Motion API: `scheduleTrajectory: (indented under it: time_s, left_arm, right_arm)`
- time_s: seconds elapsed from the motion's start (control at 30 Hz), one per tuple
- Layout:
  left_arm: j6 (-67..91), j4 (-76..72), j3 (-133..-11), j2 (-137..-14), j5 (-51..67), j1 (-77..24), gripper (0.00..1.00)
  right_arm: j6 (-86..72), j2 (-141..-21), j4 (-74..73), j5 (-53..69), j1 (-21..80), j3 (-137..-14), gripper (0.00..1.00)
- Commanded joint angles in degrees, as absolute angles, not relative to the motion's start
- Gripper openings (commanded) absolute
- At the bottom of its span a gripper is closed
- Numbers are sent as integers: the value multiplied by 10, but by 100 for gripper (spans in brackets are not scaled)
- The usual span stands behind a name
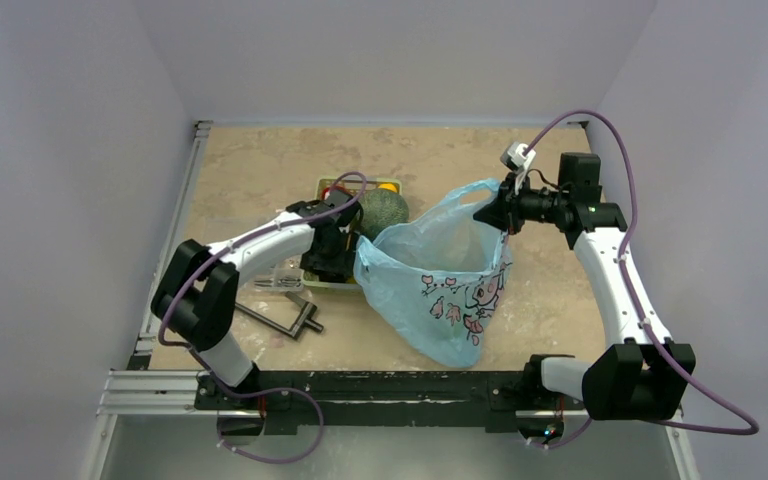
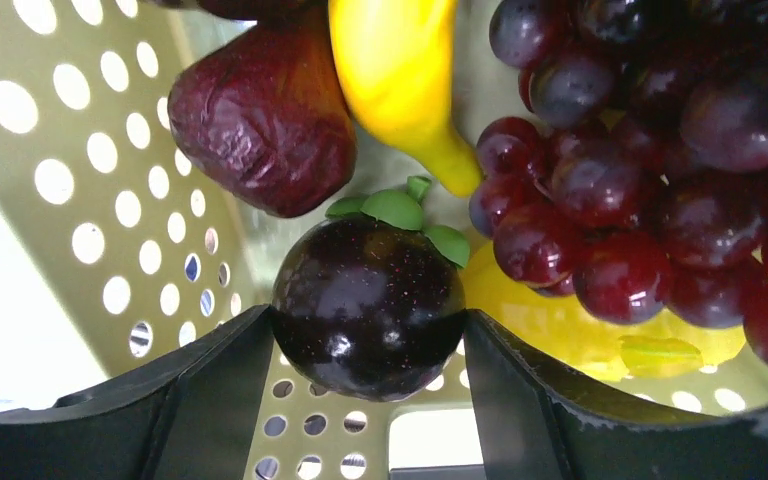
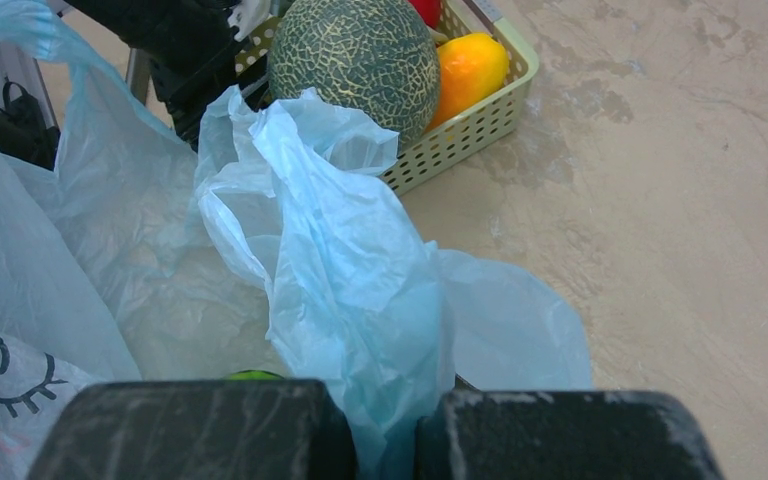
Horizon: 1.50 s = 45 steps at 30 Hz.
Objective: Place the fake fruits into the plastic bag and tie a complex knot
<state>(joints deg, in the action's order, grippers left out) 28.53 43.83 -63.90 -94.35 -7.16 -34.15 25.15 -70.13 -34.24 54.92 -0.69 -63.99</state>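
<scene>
Dark purple fruit (image 2: 360, 280) sits pinched in the left claw (image 2: 365, 325), visible only from its wrist; the right claw (image 3: 385, 430) clamps the plastic bag (image 3: 330, 250).

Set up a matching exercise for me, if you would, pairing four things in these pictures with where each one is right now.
Things:
1. dark round fruit
2. netted melon
3. bag handle
4. grapes

Places:
A. pinched in the right gripper
B. in the basket, beside an orange-yellow fruit
C. clamped in the left gripper
D. heaped beside the banana

Pairs: 1-C, 2-B, 3-A, 4-D
</scene>
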Motion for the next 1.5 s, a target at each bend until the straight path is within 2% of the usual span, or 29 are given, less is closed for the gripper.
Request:
scheduleTrajectory:
  time_s: [0.0,0.13,0.3,0.37,0.53,0.67,0.73,0.83,1.03,1.1,1.23,1.4,1.43,1.47]
  left_arm:
    - [300,418,-666,-970,-80,-336,68]
    - [291,385,-664,-951,-71,-328,59]
    - [272,393,-674,-872,-82,-326,43]
    - [266,410,-680,-837,-94,-322,41]
    - [191,390,-711,-751,-115,-317,43]
    - [79,299,-779,-722,3,-330,48]
    - [30,289,-817,-731,104,-347,51]
    - [-42,288,-851,-755,193,-385,51]
    - [-142,364,-950,-860,207,-484,49]
    - [-148,356,-937,-885,197,-509,49]
    - [-147,321,-896,-920,180,-548,56]
    - [-146,335,-919,-949,123,-571,87]
    - [-143,335,-920,-944,109,-571,99]
    - [-143,335,-920,-937,105,-569,100]
  right_arm:
    - [265,-705,-346,550,-4,-665,0]
    - [267,-708,-346,550,-4,-665,0]
    - [269,-709,-344,551,-5,-662,0]
    - [269,-709,-344,551,-4,-663,0]
    - [263,-699,-341,550,-5,-663,0]
    - [254,-695,-335,550,-5,-663,0]
    - [245,-695,-332,551,-5,-664,0]
    - [234,-694,-325,554,-5,-665,0]
    - [195,-688,-305,556,-5,-667,0]
    - [180,-685,-293,557,-5,-663,0]
    - [155,-687,-276,560,-5,-662,0]
    - [146,-685,-271,571,-5,-659,0]
    - [147,-684,-272,570,-4,-659,0]
    - [148,-682,-271,570,-4,-657,0]
